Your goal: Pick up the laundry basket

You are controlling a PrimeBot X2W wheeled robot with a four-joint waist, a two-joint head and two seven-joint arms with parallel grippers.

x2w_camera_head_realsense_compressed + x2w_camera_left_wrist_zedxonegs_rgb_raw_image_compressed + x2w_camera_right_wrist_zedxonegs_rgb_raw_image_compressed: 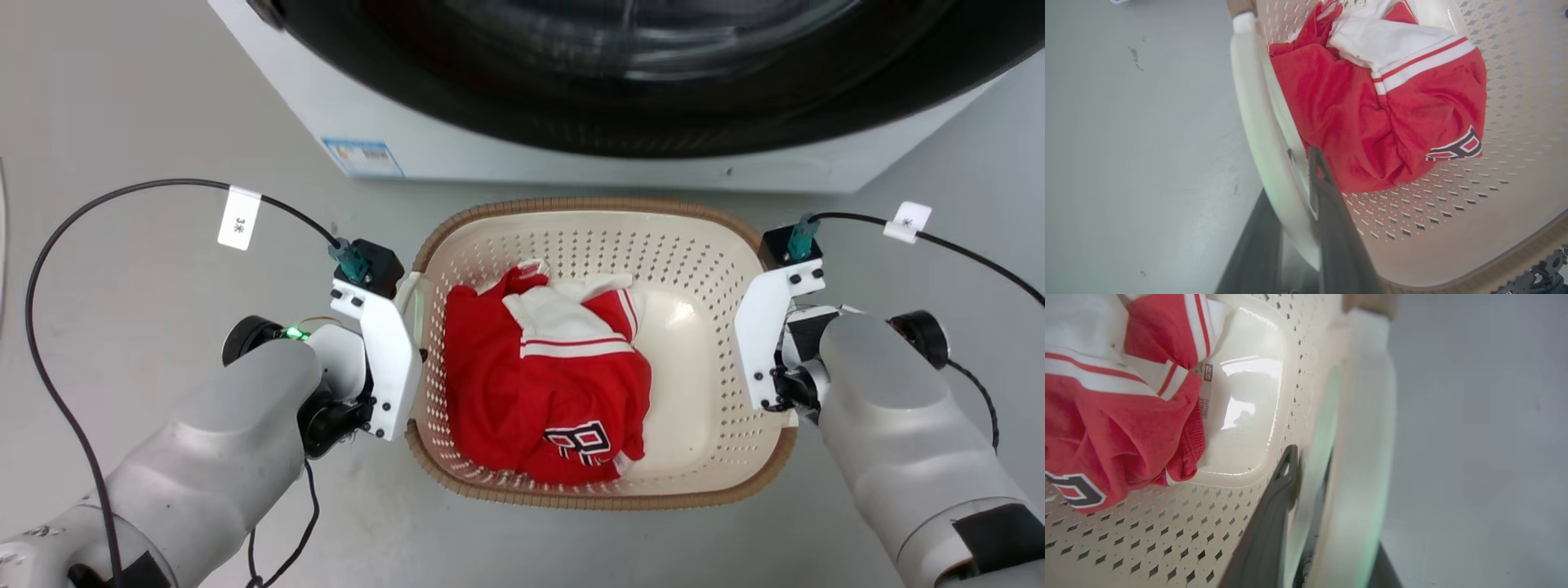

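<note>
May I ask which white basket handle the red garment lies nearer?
The left handle, at the left gripper; the red garment crowds it, leaving laundry basket floor bare beside the right handle.

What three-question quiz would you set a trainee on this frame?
1. True or false: the laundry basket is empty.
2. What passes between the fingers of the left gripper and of the right gripper? A) the brown rim B) a white side handle of the basket C) a cable
3. Fill in: the garment in the basket is ___ and white.
Key: 1 false, it holds a garment. 2 B. 3 red.
</note>
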